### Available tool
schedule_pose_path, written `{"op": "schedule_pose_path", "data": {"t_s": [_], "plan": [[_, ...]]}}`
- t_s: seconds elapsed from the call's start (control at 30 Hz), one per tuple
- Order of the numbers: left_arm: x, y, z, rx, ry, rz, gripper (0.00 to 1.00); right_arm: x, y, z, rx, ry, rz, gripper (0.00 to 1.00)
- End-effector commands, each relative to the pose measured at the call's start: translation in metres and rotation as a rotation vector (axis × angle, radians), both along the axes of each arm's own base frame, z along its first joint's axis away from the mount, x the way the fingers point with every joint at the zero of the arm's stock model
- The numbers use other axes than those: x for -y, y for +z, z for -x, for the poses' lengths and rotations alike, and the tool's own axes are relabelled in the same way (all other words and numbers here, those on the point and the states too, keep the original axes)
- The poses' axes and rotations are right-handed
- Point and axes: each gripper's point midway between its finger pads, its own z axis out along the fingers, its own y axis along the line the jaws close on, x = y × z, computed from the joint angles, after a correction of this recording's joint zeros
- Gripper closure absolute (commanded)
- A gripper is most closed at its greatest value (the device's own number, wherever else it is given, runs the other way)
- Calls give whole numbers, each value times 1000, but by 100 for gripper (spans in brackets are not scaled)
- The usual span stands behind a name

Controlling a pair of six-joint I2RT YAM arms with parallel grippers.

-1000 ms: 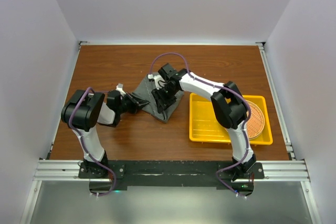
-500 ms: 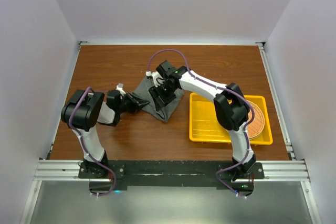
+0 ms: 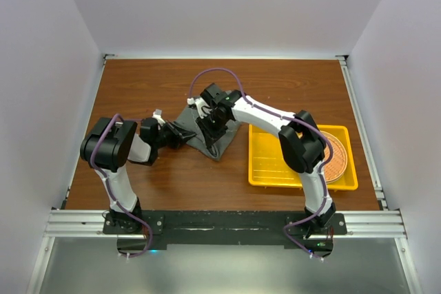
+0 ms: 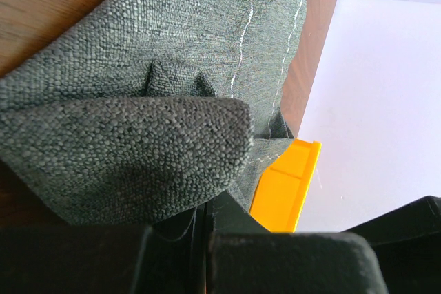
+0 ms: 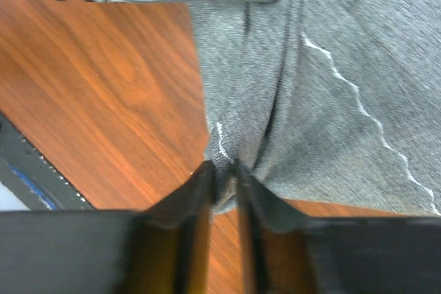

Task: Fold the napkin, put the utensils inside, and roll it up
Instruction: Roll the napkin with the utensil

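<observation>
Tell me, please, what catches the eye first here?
The dark grey napkin in the middle of the table, bunched, with the left gripper pinching it and the right gripper closing on it. Next, the bright yellow tray to its right, holding a round woven mat.

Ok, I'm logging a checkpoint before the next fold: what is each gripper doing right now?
Left gripper: closed, pinching a fold of the napkin.
Right gripper: closing on the napkin's edge.
</observation>
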Motion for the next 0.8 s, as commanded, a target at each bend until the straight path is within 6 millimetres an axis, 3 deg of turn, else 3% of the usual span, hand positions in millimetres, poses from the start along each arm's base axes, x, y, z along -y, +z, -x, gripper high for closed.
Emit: {"op": "schedule_pose_path", "data": {"t_s": [0.0,0.17,0.33,0.4,0.47,0.63,0.77], "plan": [[-24,-71,39,-262,51,-153,100,12,-1,-9,55,-14,43,85],[-23,-71,40,-264,47,-153,100,9,-15,-7,39,-39,25,97],[-24,-72,39,-266,52,-154,100,9,-36,6,-23,-68,-1,93],[-24,-72,39,-267,53,-154,100,10,-34,6,-15,-68,6,90],[-24,-72,40,-269,52,-153,100,15,-28,4,3,-60,33,82],[-24,-72,39,-275,52,-156,100,19,8,-14,122,-44,45,58],[-23,-72,40,-281,49,-151,100,17,35,-14,166,-30,8,43]]}}
